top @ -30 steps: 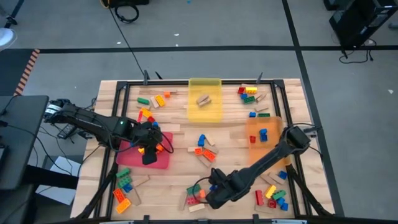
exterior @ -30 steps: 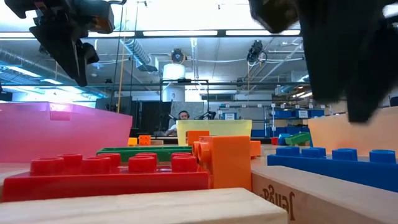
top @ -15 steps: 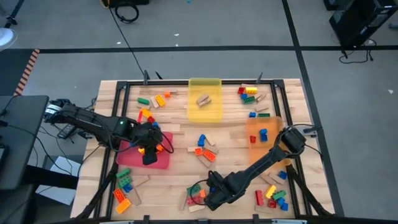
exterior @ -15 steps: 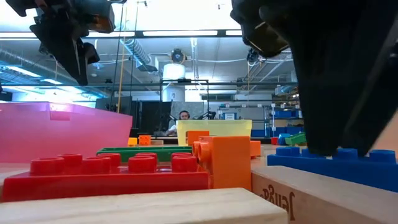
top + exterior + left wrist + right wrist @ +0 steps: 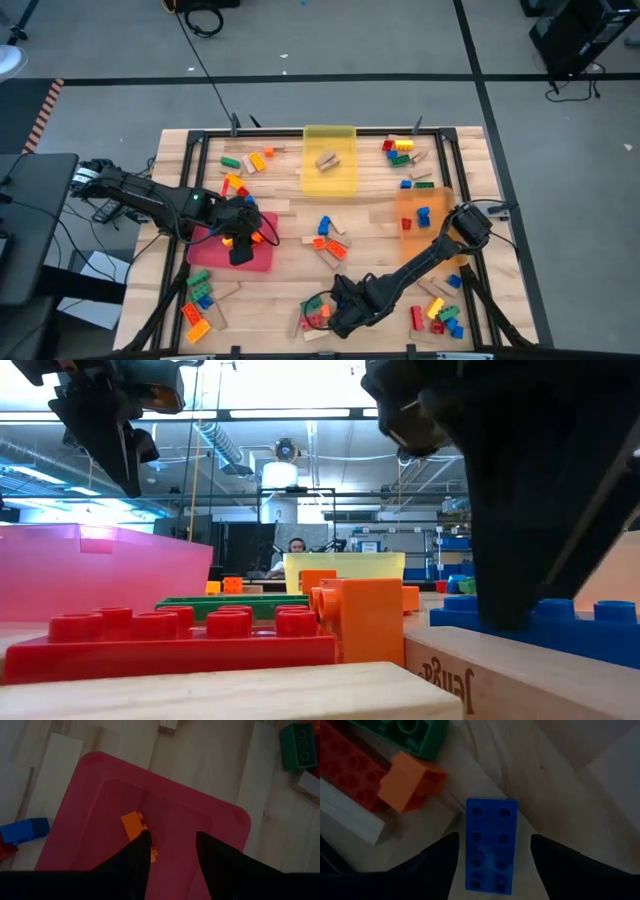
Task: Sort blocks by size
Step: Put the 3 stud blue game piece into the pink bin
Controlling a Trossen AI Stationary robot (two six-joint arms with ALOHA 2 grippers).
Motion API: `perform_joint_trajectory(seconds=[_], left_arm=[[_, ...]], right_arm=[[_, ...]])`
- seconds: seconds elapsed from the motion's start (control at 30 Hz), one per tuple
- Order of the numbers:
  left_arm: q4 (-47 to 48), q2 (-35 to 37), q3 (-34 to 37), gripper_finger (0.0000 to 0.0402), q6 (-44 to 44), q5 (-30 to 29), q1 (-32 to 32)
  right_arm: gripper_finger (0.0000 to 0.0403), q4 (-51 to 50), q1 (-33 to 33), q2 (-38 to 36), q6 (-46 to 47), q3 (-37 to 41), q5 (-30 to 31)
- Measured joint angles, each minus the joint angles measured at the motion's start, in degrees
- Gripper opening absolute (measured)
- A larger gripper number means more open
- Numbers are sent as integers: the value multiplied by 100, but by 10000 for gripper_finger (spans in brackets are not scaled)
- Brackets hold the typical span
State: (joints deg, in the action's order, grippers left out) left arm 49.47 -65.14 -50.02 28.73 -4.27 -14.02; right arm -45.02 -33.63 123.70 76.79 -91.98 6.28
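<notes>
Right pincer (image 5: 492, 855), fingers spread, straddles a blue brick (image 5: 490, 845) without gripping it.

High cam: straight down, far, whole table (image 5: 300, 235). Low cam: tabletop level, super close to red brick (image 5: 190, 638), facing room. Left wrist cam: down onto pink tray (image 5: 200, 827). Right wrist cam: close over blue brick (image 5: 490, 842), also in low view.

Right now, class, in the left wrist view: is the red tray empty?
No. An orange brick lies inside the red tray.
</notes>
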Motion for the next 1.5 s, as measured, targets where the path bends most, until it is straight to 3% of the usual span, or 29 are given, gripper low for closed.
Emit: perform_joint_trajectory(seconds=[0.13, 0.33, 0.6, 0.73, 1.0, 1.2, 1.5], left_arm=[[2, 0, 0, 165, 2, 0, 0], [6, 0, 0, 165, 7, 0, 0], [7, 0, 0, 165, 9, -2, 0], [7, 0, 0, 165, 45, -2, 0], [-250, 0, 0, 165, 52, -208, 0], [-641, 0, 2, 165, 52, -211, 2], [-2921, -15, 2, 165, -103, -1004, 4]], right_arm=[[252, 742, 0, -18, -1, 305, -137], [230, 664, 0, -22, 93, 316, -159], [153, 640, 19, -24, -65, 316, -175], [153, 600, 52, -54, -66, 318, -204], [162, -901, 154, -631, 164, 338, 66], [165, -1954, 157, -1381, 580, 338, 1123], [165, -2713, 335, -2452, 1244, 327, 4023]])
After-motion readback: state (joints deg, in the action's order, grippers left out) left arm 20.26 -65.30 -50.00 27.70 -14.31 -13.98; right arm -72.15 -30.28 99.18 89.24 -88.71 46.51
